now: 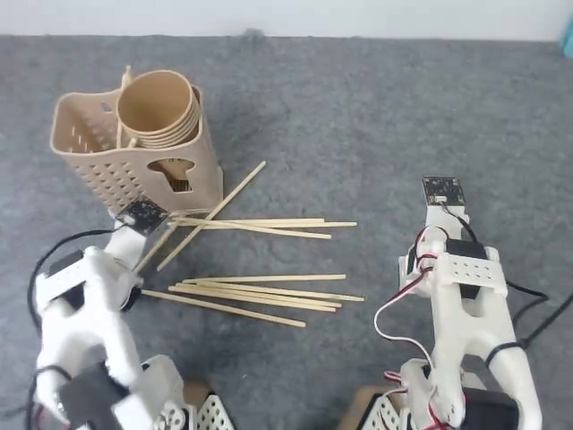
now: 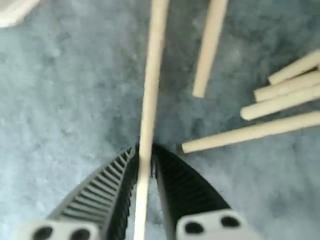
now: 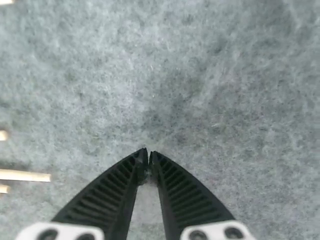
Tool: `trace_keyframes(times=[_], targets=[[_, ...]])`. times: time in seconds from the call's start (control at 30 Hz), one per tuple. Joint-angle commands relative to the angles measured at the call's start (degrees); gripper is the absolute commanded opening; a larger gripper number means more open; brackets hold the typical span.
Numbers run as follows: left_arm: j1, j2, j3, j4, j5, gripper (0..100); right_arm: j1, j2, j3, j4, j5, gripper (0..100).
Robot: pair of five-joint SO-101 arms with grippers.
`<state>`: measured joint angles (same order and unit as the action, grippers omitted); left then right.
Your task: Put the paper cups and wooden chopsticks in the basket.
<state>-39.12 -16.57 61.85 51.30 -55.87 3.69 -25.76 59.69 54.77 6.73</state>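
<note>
— Two tools to account for. Left tool (image 2: 145, 147) first?

— Clamped on a single wooden chopstick (image 2: 150, 90), low over the grey tabletop (image 2: 65, 100). Ran straight out between the ribbed jaws and well past their tips.

— Anything close by?

— Another stick end (image 2: 200, 87) just beside the held one, and four more ends fanned off to one side. All flat on the felt.

— Right tool (image 3: 148, 152)?

— Pressed together, tips touching, nothing pinched. Hung over bare grey felt, well apart from most of the wood. A few stick ends (image 3: 25, 175) at the border of its wrist view.

— Basket (image 1: 98, 166)?

— Stood upright at the far left of the tabletop, beige, with holes through its walls.

— Paper cups (image 1: 159, 106)?

— Nested in one stack inside the basket, mouth up, rims above the basket's own rim. Also a thin wooden tip (image 1: 126, 76) poking up behind them; could not tell more.

— And the rest of the wood?

— Lay outside, in two loose groups. Farther bundle (image 1: 269, 224) just in front of the basket. Nearer bundle (image 1: 269, 291) closer to the arms. One diagonal stick (image 1: 215, 213) across the farther bundle, slanted away from the basket's foot.

— Arms?

— Left arm (image 1: 85, 305) at the near left, its wrist just in front of the basket. Right arm (image 1: 461, 287) at the near right, beyond the ends of both bundles.
</note>
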Motion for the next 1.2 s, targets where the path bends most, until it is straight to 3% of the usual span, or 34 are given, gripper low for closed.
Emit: trace_keyframes(times=[0.0,0.13,0.27,0.37,0.47,0.6,0.83,1.03,1.17], targets=[[-1.85,-13.10,-1.27,16.35,-0.35,1,0.13,-2.07,0.00,0.66,0.53,1.9],[0.18,-29.45,-1.27,30.51,-1.05,1,0.13,-2.07,0.00,0.66,0.53,1.9],[3.08,-47.56,-1.27,39.21,-1.23,1,0.13,-2.15,0.00,0.66,0.62,1.9],[5.54,-60.92,-1.71,41.85,-0.53,1,0.13,-2.15,0.00,0.66,0.62,1.9],[6.95,-70.68,-4.26,44.40,5.54,1,0.13,-2.15,0.00,0.75,0.62,1.9],[8.09,-72.09,-9.71,44.66,11.16,1,0.13,-2.15,0.00,0.75,0.62,1.9],[7.82,-62.15,-20.97,30.51,28.13,1,0.13,-2.15,0.00,0.75,0.62,1.9],[8.18,-49.49,-25.36,9.05,53.71,1,0.13,-2.15,0.00,0.75,0.62,1.9],[10.46,-39.12,-25.45,-12.04,67.08,1,0.13,-2.07,0.00,0.75,0.62,1.9]])
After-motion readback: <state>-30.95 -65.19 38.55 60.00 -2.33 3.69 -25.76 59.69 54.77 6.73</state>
